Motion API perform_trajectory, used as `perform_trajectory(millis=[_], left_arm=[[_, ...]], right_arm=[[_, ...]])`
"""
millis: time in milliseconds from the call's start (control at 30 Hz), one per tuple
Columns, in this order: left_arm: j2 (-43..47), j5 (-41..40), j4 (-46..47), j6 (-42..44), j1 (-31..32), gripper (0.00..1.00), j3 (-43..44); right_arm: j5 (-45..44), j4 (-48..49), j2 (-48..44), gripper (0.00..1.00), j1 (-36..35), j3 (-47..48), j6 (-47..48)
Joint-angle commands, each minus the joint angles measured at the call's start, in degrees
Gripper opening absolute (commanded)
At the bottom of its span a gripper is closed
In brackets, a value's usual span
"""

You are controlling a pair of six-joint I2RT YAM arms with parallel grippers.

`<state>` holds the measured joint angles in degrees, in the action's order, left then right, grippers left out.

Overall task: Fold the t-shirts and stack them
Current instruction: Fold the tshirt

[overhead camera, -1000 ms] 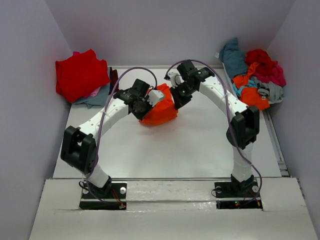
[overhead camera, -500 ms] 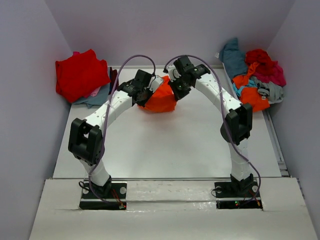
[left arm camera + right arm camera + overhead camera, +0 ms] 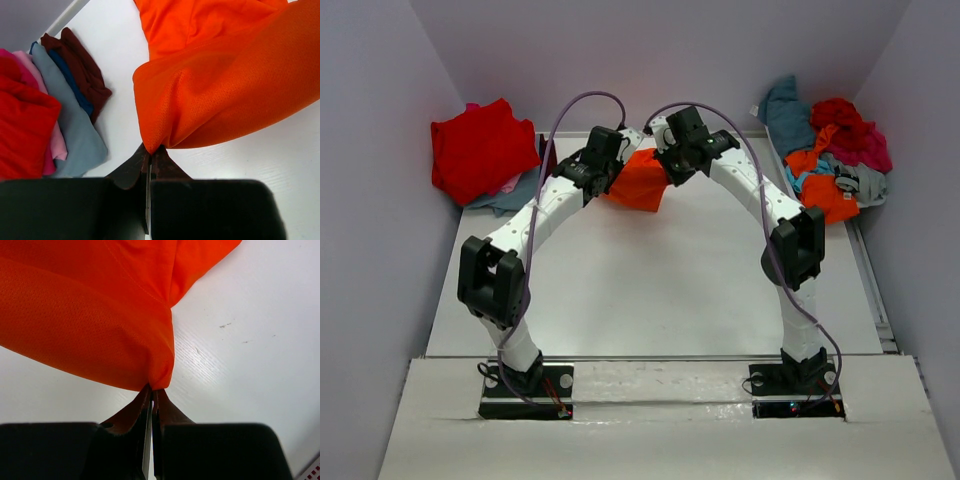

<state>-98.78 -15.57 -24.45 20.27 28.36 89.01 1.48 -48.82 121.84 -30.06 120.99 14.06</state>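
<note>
Pinched tight by the left gripper [image 3: 150, 152] and right gripper [image 3: 152, 392], the orange t-shirt [image 3: 638, 183] now hangs farther back than before, likely readied for spreading flat.

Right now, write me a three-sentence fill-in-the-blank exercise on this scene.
The left end effector and the right end effector are both ____ on the bright orange cloth t-shirt.
The folded stack of cloth t-shirts at the white table's far left corner is topped by a ____ one.
The unfolded heap of mixed-colour shirts lies at the far ____ side.
Missing words: shut; red; right.
</note>
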Motion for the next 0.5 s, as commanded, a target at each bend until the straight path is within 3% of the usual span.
perform_trajectory(millis=[0, 467], left_arm=[[-0.1, -3.1, 3.3, -0.3, -0.6, 0.06, 1.5], [10.3, 6.3, -3.0, -0.4, -0.6, 0.06, -13.2]], right_arm=[[-1.9, 3.7, -2.7, 0.07, -0.1, 0.9, 1.3], [11.6, -5.3, -10.6, 0.07, -0.1, -10.3, -3.8]])
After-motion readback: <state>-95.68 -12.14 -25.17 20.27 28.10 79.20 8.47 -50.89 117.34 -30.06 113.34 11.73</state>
